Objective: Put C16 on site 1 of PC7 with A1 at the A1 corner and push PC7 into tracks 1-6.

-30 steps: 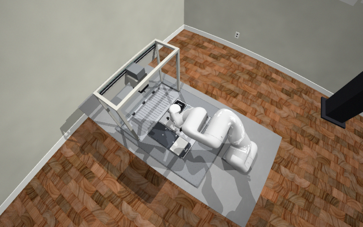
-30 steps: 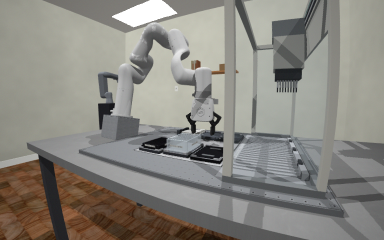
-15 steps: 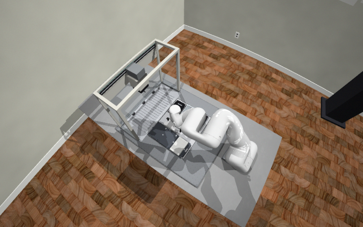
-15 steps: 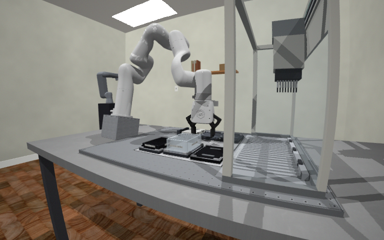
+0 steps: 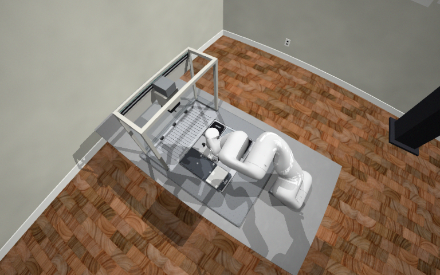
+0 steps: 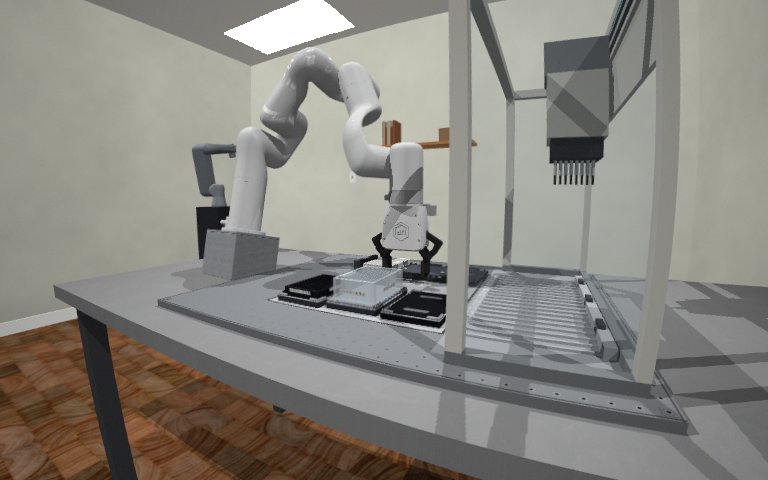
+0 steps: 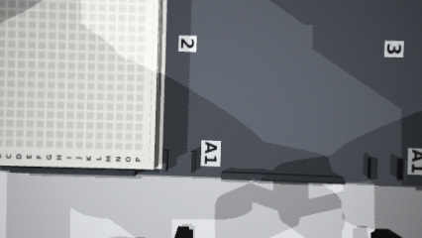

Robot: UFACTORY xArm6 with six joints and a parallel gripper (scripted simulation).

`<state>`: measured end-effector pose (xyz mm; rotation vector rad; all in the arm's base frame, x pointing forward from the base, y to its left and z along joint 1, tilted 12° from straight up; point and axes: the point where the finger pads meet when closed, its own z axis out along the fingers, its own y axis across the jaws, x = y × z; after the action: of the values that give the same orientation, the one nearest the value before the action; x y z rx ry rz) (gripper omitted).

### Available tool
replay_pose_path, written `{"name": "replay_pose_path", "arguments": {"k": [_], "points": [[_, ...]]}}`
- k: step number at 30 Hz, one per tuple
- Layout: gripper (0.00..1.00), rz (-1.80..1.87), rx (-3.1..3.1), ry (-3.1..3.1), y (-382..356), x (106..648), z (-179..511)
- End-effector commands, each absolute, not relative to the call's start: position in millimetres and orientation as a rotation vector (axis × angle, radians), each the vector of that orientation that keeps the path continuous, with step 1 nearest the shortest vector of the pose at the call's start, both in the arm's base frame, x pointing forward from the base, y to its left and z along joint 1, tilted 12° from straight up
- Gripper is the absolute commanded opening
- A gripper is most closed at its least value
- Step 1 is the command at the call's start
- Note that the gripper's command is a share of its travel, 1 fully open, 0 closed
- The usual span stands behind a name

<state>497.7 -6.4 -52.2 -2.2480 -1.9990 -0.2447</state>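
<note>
You're having the claw [image 5: 210, 151] [image 6: 406, 269] [image 7: 284, 233] hanging wide open, gripping nothing, beside the long edge of PC7 [image 5: 197, 163] [image 6: 470, 275] [image 7: 287, 84]. Your C16 [image 5: 217, 177] [image 6: 384, 268] [image 7: 74, 89] is lying on the carrier's handle-end site; you can't tell whether it's sitting fully flat. Sites 2 and 3 are showing bare. PC7 is resting outside the rails [image 6: 532, 316]. Farther out, C51 [image 6: 368, 285] is standing in the middle nest, between C15 [image 6: 308, 285] and the vacant nest S3 [image 6: 416, 306].
</note>
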Motion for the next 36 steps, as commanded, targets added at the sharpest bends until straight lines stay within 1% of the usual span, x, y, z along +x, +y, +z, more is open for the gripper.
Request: {"name": "replay_pose_path", "arguments": {"k": [1, 36], "points": [[1.0, -0.25, -2.25, -2.001, -6.1, 499.6, -53.7], [1.0, -0.25, -2.25, -2.001, -0.9, 500.4, -62.2]]}}
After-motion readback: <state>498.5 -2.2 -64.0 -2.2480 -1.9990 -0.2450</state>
